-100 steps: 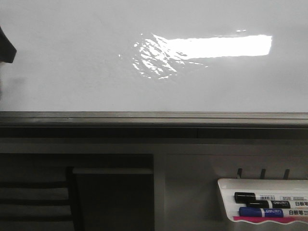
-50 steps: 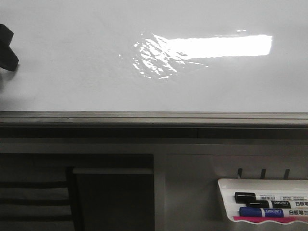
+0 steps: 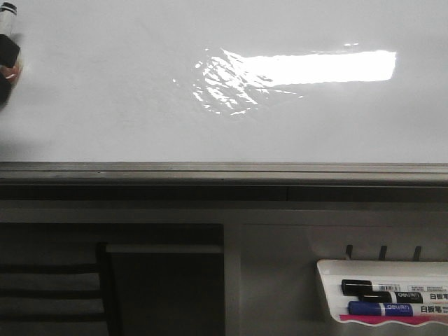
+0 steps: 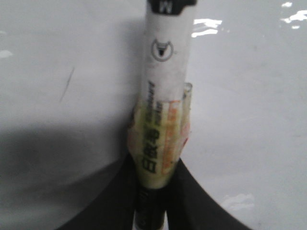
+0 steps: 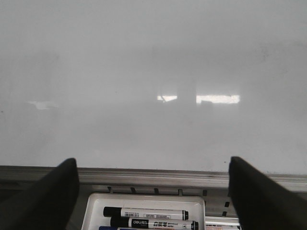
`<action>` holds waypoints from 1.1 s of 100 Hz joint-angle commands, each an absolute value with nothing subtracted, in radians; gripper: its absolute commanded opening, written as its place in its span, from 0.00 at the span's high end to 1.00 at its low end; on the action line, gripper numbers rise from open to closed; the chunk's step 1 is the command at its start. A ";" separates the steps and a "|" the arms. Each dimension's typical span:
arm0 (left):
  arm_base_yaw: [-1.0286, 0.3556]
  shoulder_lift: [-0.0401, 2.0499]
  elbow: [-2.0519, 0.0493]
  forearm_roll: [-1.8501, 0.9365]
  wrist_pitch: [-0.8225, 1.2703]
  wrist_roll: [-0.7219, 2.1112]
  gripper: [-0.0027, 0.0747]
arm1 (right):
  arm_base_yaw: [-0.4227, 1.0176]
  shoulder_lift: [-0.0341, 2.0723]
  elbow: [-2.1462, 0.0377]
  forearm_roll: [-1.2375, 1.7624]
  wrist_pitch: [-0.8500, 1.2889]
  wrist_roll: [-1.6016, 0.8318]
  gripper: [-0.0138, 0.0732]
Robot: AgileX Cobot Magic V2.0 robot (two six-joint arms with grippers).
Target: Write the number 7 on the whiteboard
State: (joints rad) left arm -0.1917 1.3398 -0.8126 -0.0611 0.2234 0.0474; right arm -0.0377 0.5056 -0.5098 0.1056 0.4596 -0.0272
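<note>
The whiteboard [image 3: 140, 91] fills the upper half of the front view, with a bright reflection right of centre and a dark frame edge [image 3: 224, 171] below it. No number 7 is visible on it; the left wrist view shows only one short thin dark stroke [image 4: 66, 84]. The left gripper [image 3: 5, 66] sits at the upper left edge of the front view, clenched on a marker [image 4: 160, 110]. The right gripper [image 5: 153, 191] is released, jaws wide apart, above the marker tray [image 5: 146, 203].

Glossy whiteboard [image 3: 105, 105] — upright, dark-framed — bears one faint stroke [image 4: 66, 84].
</note>
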 commanded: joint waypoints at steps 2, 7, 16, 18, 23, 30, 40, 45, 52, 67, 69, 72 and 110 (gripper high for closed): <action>-0.190 1.310 -0.853 -0.061 0.193 0.059 0.98 | -0.043 0.519 -0.547 0.111 0.392 -0.026 0.19; -0.197 1.307 -0.875 -0.042 0.261 0.092 0.99 | -0.043 0.527 -0.569 0.111 0.456 -0.026 0.19; -0.219 1.307 -0.945 -0.033 0.436 0.172 0.99 | -0.043 0.564 -0.617 0.111 0.568 -0.026 0.19; -0.225 1.307 -0.962 -0.033 0.478 0.187 0.99 | -0.043 0.576 -0.630 0.111 0.590 -0.028 0.19; -0.242 1.307 -1.004 -0.033 0.576 0.239 0.99 | -0.043 0.607 -0.663 0.113 0.636 -0.040 0.19; -0.273 1.307 -1.058 -0.036 0.708 0.296 0.99 | -0.043 0.655 -0.714 0.142 0.702 -0.098 0.19; -0.334 1.307 -1.117 -0.062 0.864 0.402 0.99 | -0.043 0.738 -0.795 0.272 0.805 -0.248 0.19; -0.370 1.307 -1.137 -0.089 0.914 0.472 0.99 | -0.043 0.781 -0.835 0.352 0.853 -0.336 0.19; -0.429 1.307 -1.154 -0.126 0.956 0.575 0.99 | -0.043 0.845 -0.894 0.470 0.931 -0.472 0.19; -0.571 1.307 -1.171 -0.147 0.950 0.687 0.99 | -0.012 0.977 -0.998 0.631 1.058 -0.695 0.19; -0.583 1.307 -1.171 -0.147 0.946 0.700 0.99 | 0.001 0.992 -1.010 0.642 1.061 -0.719 0.19; -0.612 1.307 -1.171 -0.147 0.941 0.720 0.99 | 0.029 1.010 -1.023 0.653 1.061 -0.748 0.19; -0.762 1.307 -1.171 -0.147 0.867 0.755 0.99 | 0.487 1.168 -1.060 0.655 0.782 -1.077 0.19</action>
